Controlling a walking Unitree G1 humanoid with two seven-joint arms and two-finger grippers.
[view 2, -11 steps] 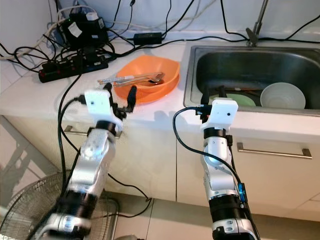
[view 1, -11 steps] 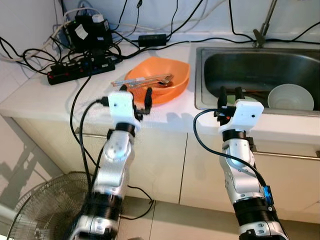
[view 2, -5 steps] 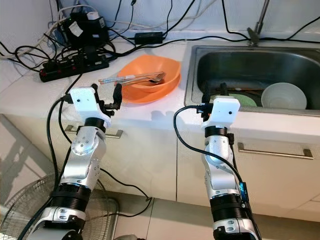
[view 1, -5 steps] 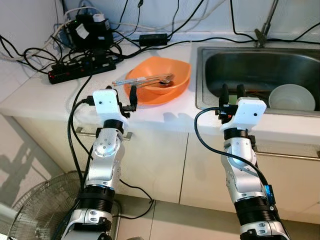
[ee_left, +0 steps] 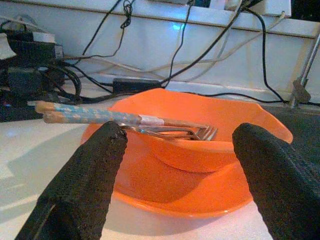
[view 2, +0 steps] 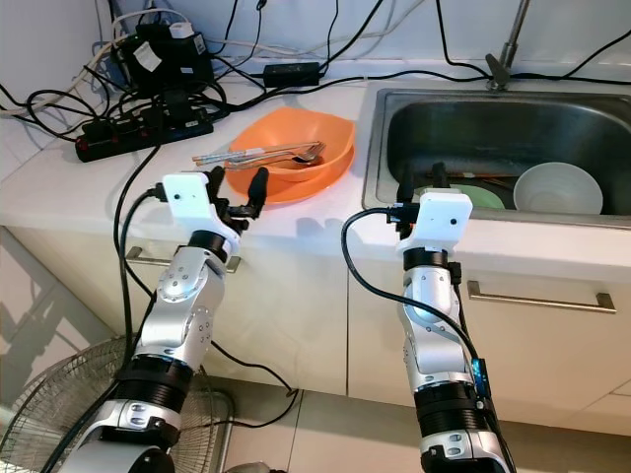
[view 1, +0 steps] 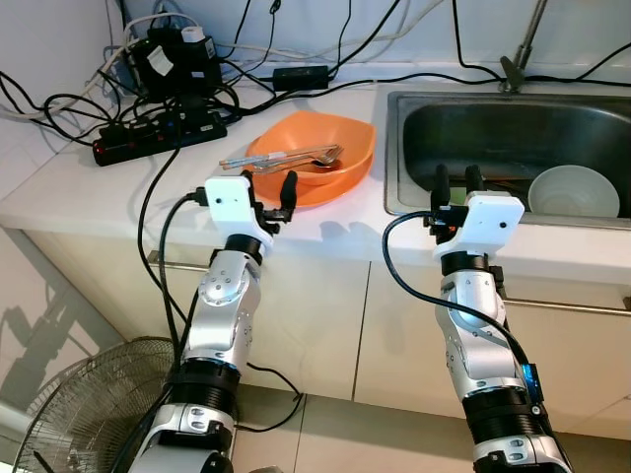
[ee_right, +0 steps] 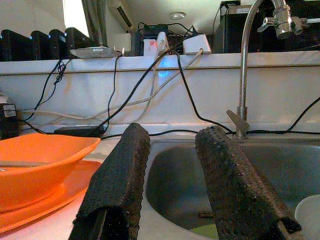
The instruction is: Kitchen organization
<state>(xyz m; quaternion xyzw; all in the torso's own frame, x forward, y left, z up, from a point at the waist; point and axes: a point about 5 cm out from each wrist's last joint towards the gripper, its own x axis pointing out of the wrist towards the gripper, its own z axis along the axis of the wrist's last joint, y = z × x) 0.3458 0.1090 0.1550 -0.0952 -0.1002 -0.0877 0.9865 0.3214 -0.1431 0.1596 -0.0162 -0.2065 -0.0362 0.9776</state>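
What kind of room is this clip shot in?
A home kitchen, most likely: a steel sink with a tap set in a white counter, and an orange bowl holding cutlery.

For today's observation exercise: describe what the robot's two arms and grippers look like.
Both arms are silver, jointed metal with black bands lower down. Each wrist carries a white box and a looping black cable. The left gripper and right gripper each have two long black fingers with a pebbled, textured surface.

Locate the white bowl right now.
In the left eye view, the white bowl sits inside the steel sink on the robot's right, beyond the right tool and beside a green plate.
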